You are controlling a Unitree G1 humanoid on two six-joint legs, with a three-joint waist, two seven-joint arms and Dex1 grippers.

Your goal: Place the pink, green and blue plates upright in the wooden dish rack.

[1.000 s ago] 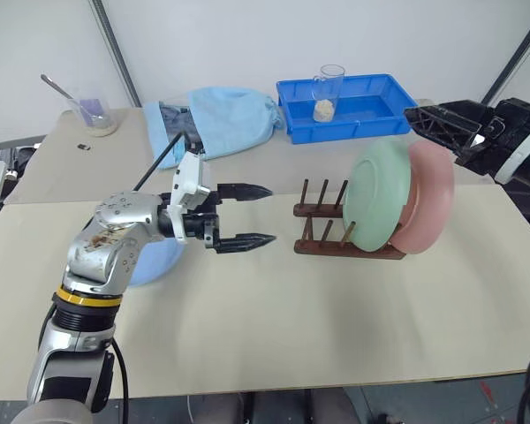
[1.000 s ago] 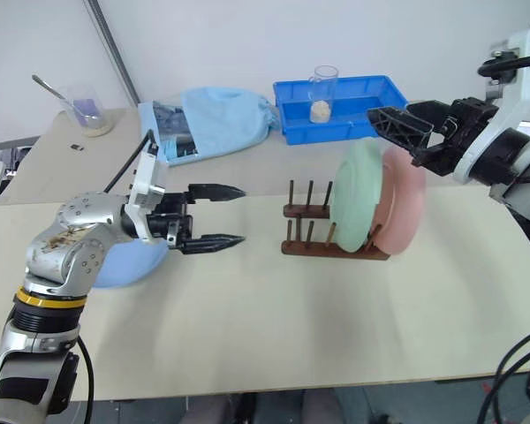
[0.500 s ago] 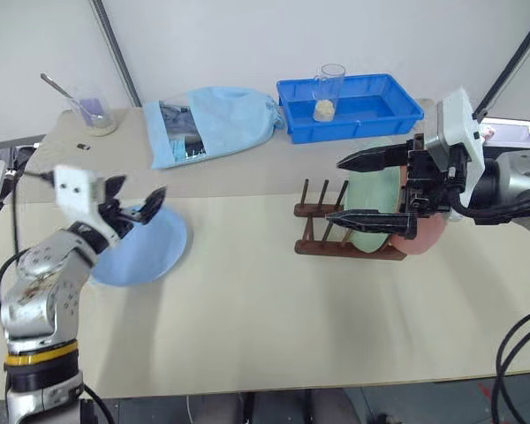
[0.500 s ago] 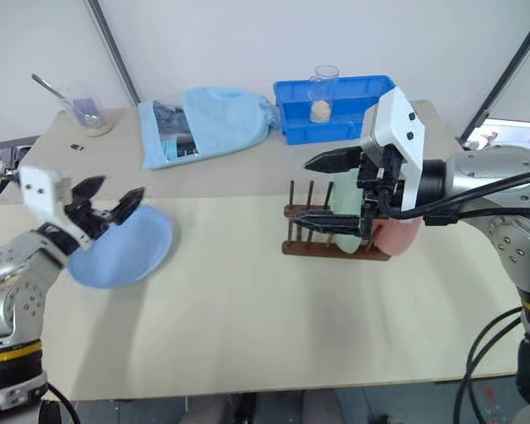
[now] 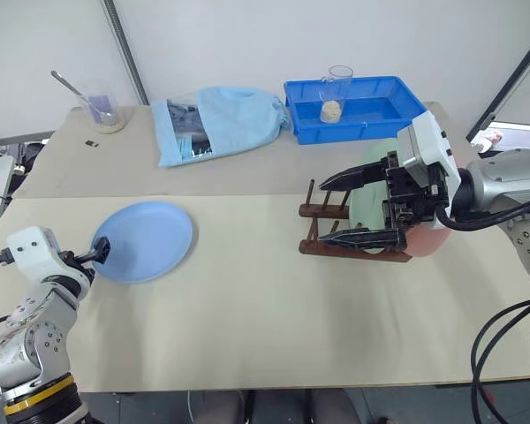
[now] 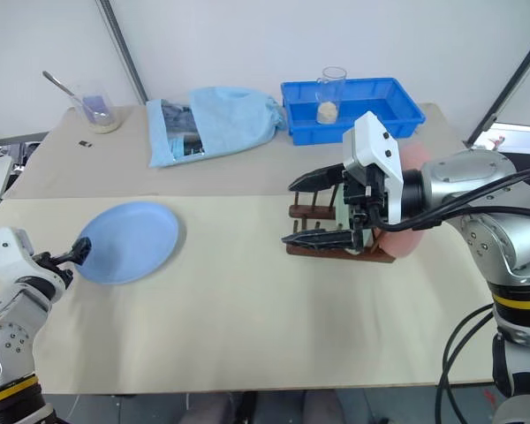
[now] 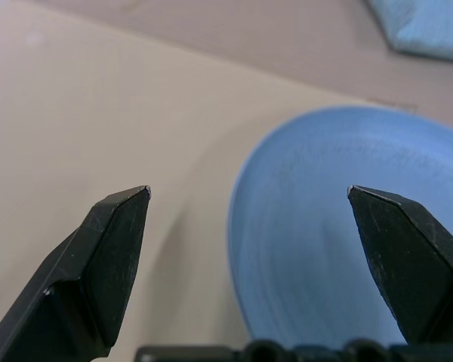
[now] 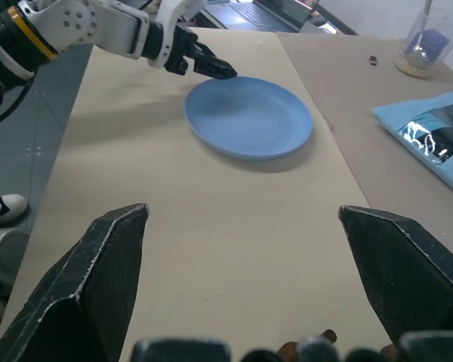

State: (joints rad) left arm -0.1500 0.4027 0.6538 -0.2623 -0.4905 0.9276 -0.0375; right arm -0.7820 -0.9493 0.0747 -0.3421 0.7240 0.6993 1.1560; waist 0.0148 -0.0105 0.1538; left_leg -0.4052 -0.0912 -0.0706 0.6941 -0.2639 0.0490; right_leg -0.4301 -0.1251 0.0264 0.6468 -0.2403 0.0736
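Note:
The blue plate (image 5: 146, 240) lies flat on the left of the table. My left gripper (image 7: 249, 192) is open at the plate's near-left rim, one finger (image 7: 113, 249) outside the rim and the other over the plate. The wooden dish rack (image 5: 322, 248) stands right of centre. In its right end the green plate (image 5: 367, 208) and the pink plate (image 5: 424, 243) stand upright, pink behind green. My right gripper (image 5: 325, 210) hangs open in front of the rack, pointing left, with nothing between its fingers.
At the back stand a blue plastic tray (image 5: 380, 110) with a glass (image 5: 337, 88) in it, a light blue cloth bag (image 5: 221, 119), and a cup with a spoon (image 5: 102, 110). Bare tabletop lies between the blue plate and the rack.
My left gripper swung from the table's middle out to the left and down to the blue plate's rim. My right gripper came in from the right, in front of the rack, turning to point left.

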